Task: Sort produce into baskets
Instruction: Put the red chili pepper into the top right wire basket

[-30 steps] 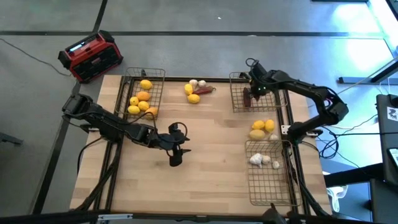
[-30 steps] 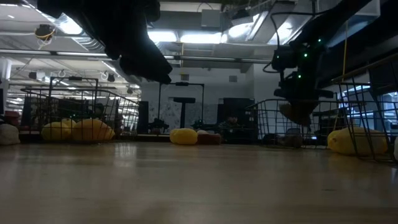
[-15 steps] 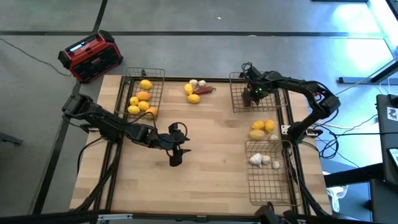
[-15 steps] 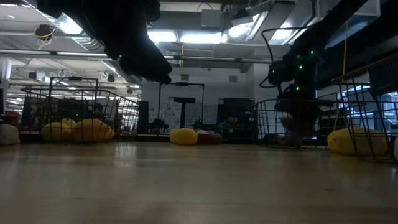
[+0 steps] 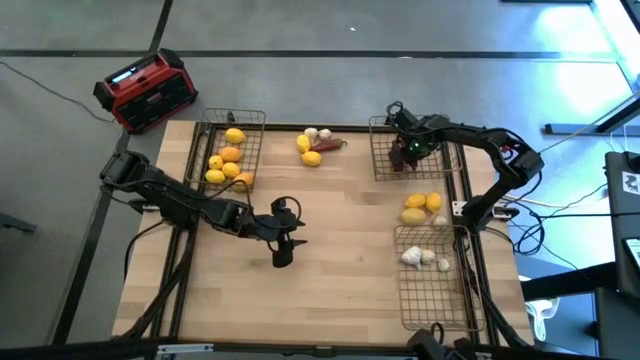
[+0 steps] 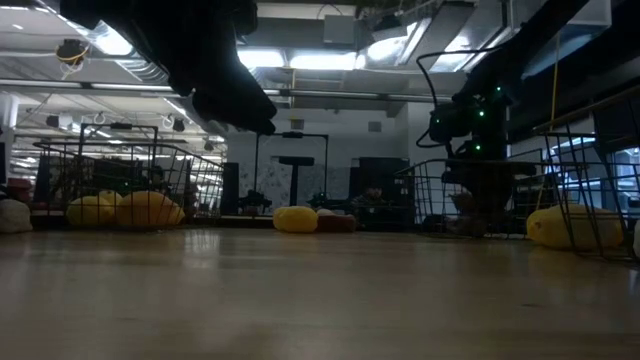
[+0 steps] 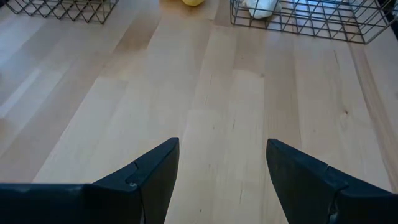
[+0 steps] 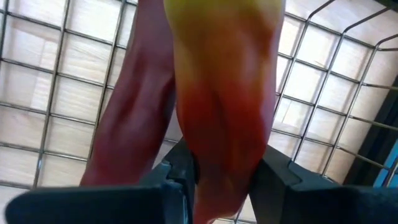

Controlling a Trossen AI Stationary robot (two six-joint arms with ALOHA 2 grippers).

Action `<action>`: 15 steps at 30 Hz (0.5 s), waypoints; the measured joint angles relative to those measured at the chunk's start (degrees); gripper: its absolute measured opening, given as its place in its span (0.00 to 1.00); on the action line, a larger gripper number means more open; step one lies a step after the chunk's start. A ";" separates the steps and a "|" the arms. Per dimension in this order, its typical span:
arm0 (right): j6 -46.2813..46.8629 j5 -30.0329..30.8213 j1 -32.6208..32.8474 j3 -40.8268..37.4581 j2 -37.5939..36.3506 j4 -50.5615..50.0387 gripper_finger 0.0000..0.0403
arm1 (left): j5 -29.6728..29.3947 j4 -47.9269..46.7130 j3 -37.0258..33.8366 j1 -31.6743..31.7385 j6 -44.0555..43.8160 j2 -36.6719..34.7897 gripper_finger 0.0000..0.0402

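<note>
produce is lying spread over the wooden table (image 5: 340, 260) and its three wire baskets. the right gripper (image 8: 214, 177) is reaching down into the far right basket (image 5: 382, 160), and its two dark fingers (image 8: 280, 180) are pressing close against a long red and yellow piece (image 8: 221, 87), clamping it between them. a second dark red piece (image 8: 134, 112) is lying on the mesh floor just beside the held one, touching it. from above, the right gripper is sitting over the far end of that basket with small green lights showing on the wrist.

the left gripper (image 7: 221, 168) is hanging over bare wood near the middle of the table, its fingers (image 7: 155, 171) standing wide apart with nothing between them and nothing touching them.

lemons (image 5: 228, 158) and orange fruits are filling the far left basket (image 5: 200, 140). a loose cluster (image 5: 315, 145) of two lemons, two garlic bulbs and a dark red piece is lying on the table between the two far baskets. two loose lemons (image 5: 422, 207) are sitting on the wood between the far right basket and the near right basket (image 5: 415, 300), which is holding white garlic bulbs (image 5: 418, 258). a red-and-black box (image 5: 146, 90) is standing on the floor beyond the table's far left corner.
</note>
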 joint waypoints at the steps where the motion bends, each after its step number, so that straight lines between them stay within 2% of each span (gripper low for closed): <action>1: 0.00 0.00 0.00 0.00 0.00 0.00 0.25 | 0.01 -0.01 0.00 0.00 0.15 0.00 0.59; 5: -0.01 0.06 0.00 0.00 0.00 -0.01 0.28 | 0.00 -0.02 0.00 0.00 0.18 0.00 0.59; 15: -0.20 1.05 0.00 0.00 0.00 0.04 0.48 | 0.01 -0.02 0.00 0.00 0.20 0.00 0.59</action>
